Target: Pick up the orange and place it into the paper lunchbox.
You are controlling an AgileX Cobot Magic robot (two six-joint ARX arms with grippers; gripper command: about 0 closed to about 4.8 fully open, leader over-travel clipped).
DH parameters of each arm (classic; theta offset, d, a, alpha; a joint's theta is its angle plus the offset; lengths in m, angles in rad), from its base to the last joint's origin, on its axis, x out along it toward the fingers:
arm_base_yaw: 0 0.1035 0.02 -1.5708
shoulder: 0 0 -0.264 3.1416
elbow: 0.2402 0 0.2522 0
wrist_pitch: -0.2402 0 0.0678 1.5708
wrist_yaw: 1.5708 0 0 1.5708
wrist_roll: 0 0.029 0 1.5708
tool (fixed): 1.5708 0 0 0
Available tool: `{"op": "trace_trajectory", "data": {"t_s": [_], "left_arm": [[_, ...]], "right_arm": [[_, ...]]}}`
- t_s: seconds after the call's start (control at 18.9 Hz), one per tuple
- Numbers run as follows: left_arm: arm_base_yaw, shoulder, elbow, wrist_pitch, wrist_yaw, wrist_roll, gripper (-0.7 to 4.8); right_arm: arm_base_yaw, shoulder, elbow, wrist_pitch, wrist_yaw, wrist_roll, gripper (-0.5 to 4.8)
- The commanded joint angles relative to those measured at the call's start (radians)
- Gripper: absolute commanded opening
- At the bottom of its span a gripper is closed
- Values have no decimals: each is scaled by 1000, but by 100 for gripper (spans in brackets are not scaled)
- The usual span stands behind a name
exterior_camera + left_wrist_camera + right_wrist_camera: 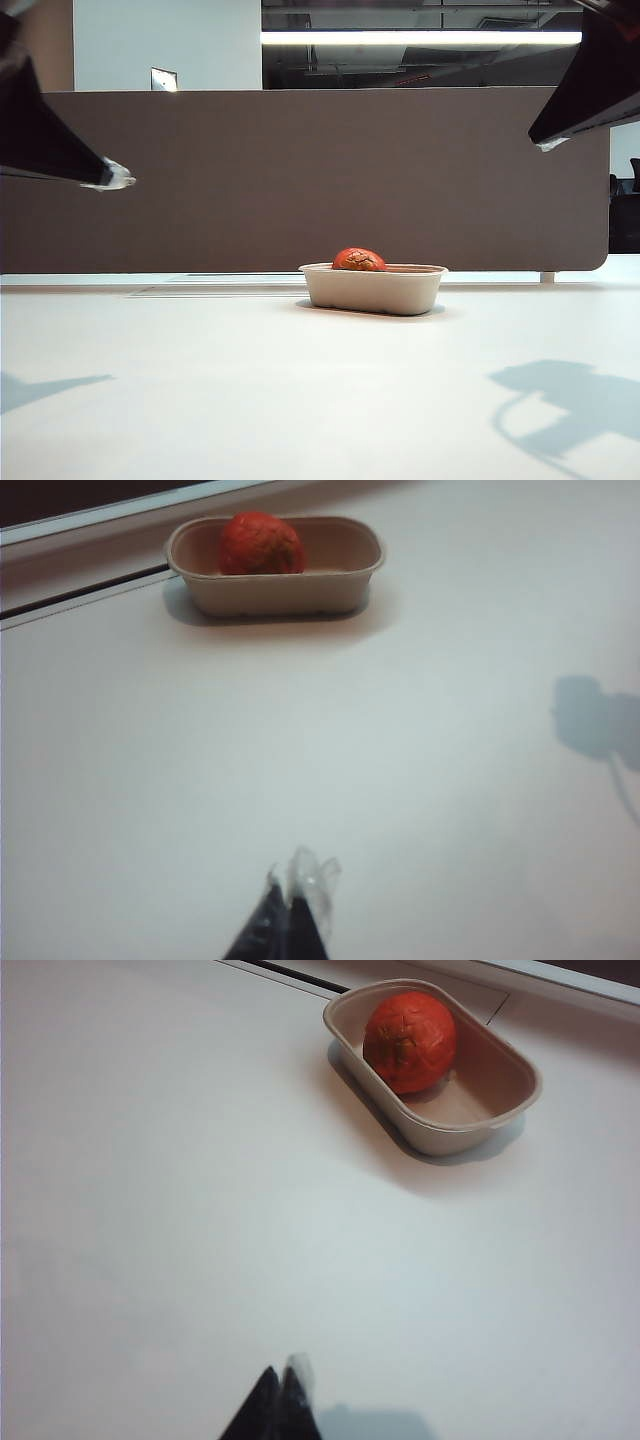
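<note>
- The exterior view sits low on the table (pixel 200 400), looking straight across.
- Both wrist views look down from high, far back.
- All three show the paper lunchbox (pixel 372 290).

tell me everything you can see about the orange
The orange is small, round and reddish-orange, with wrinkled, creased skin. It sits inside the lunchbox, a shallow beige paper tray on the white table, at one end rather than the middle, its top rising above the rim. It seems to rest on the tray floor close to the wall. Nothing else touches it: the left gripper and right gripper are raised and well away, fingers together.
</note>
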State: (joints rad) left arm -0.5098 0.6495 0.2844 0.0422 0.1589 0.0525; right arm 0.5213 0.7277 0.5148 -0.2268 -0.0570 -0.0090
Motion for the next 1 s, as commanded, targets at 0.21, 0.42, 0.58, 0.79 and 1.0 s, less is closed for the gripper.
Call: {"op": "trace_trajectory", "data": {"t_s": [0.21, 0.42, 0.58, 0.79, 1.0], "left_arm": [[2, -146, -32, 26, -86, -34, -5], [4, -241, -53, 27, -147, -19, -5], [27, -291, -85, 27, -147, -19, -5], [161, -385, -149, 26, -142, 3, -5], [316, -486, -182, 25, -135, -1, -5]], "right_arm": [[0, -3, 5, 13, -6, -1, -5], [0, -3, 5, 13, -6, -1, -5], [0, -3, 5, 13, -6, -2, -5], [0, -3, 5, 13, -6, -2, -5], [0, -3, 5, 13, -6, -2, -5]]}}
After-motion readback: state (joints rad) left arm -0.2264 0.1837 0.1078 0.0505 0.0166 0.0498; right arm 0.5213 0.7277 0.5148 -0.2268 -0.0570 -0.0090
